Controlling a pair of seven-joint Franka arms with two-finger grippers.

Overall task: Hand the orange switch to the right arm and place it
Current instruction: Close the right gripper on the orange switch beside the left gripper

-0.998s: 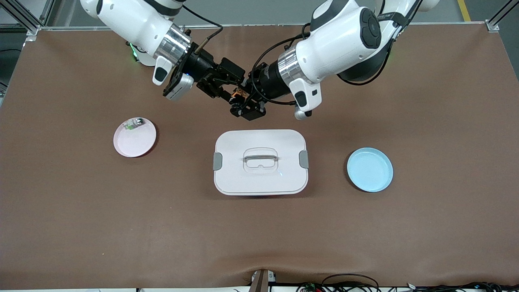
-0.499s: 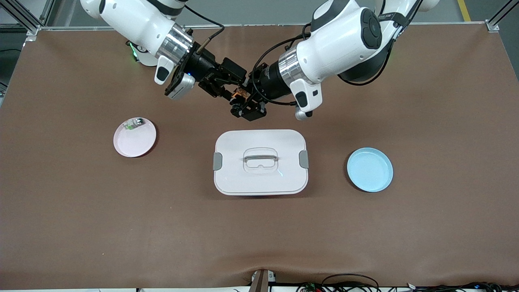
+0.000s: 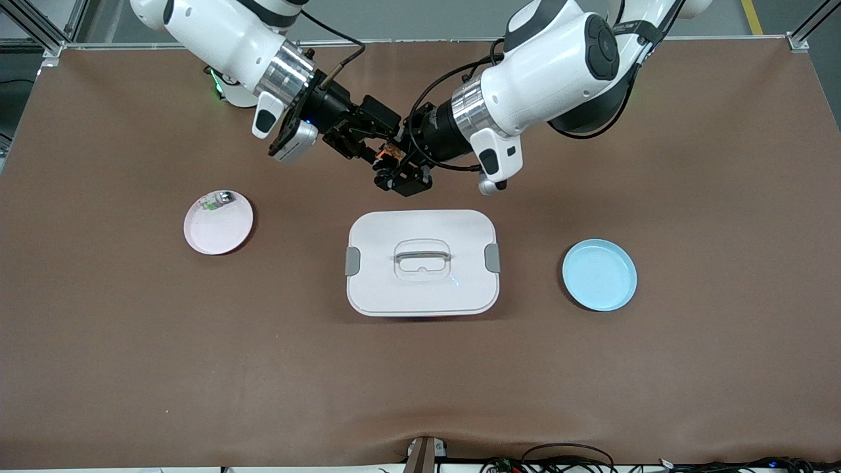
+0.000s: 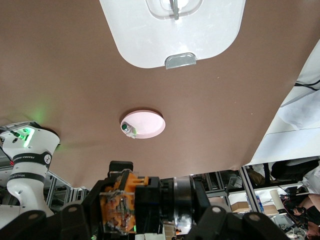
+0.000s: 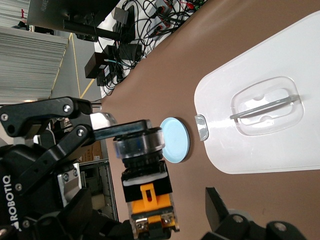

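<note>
The orange switch (image 3: 386, 152) hangs in the air over the bare table, between the robots' bases and the white box. My left gripper (image 3: 396, 164) is shut on it. In the left wrist view the orange switch (image 4: 119, 206) lies across the left gripper (image 4: 150, 215), orange block at one end, silver ring at the other. My right gripper (image 3: 372, 139) stands open right against the left one. In the right wrist view the orange switch (image 5: 150, 197) has its orange end between the spread fingers (image 5: 220, 210) of the right gripper (image 5: 150, 212), which do not touch it.
A white lidded box (image 3: 420, 289) with a handle sits mid-table, nearer the front camera than the grippers. A pink plate (image 3: 220, 230) carrying a small white, green and silver part (image 3: 217, 200) lies toward the right arm's end. A blue plate (image 3: 599, 274) lies toward the left arm's end.
The right gripper has stayed almost still around the switch. The left gripper and the switch have stayed almost still.
</note>
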